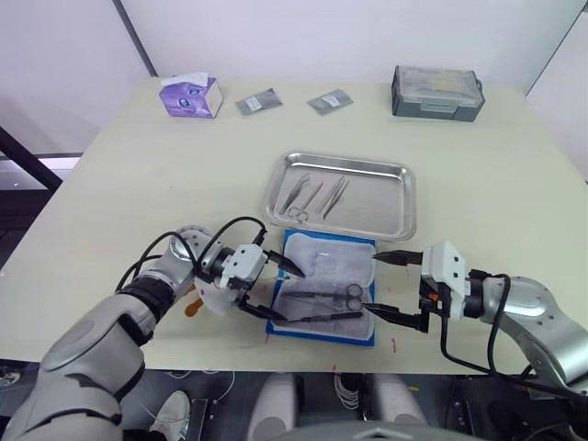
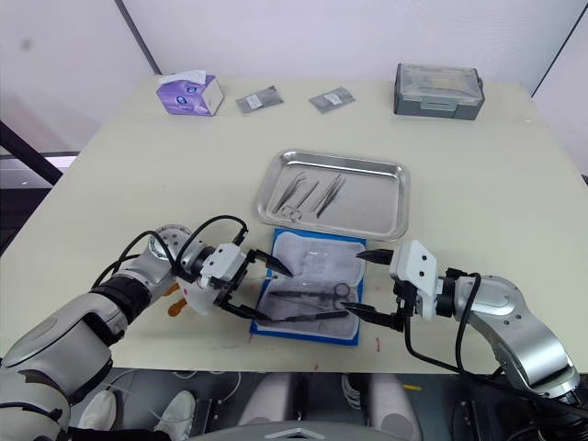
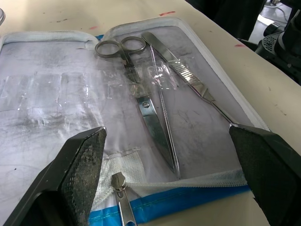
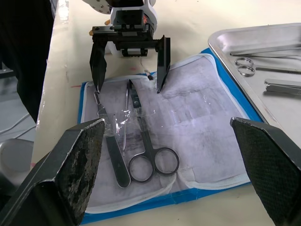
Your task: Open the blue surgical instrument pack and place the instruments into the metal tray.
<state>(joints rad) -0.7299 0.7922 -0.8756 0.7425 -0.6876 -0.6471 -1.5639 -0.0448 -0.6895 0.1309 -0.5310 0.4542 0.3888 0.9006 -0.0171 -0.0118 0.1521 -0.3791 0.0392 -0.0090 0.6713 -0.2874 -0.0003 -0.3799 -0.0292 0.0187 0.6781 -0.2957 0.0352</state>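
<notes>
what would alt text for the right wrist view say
The blue surgical instrument pack lies open on the table, with ring-handled scissors and two slimmer tools on its pale lining. The left gripper stands open at its far edge, and the metal tray beside it holds more instruments.

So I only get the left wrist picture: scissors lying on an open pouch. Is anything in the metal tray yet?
Observer: Yes, several thin instruments already lie in the metal tray, just beyond the blue pack.
Operator: Where's the other hand?
Observer: The right hand hovers open at the pack's right edge, facing the left hand.
Operator: Anything else on the table?
Observer: A purple tissue box, two grey packets and a grey lidded box along the far edge.
</notes>
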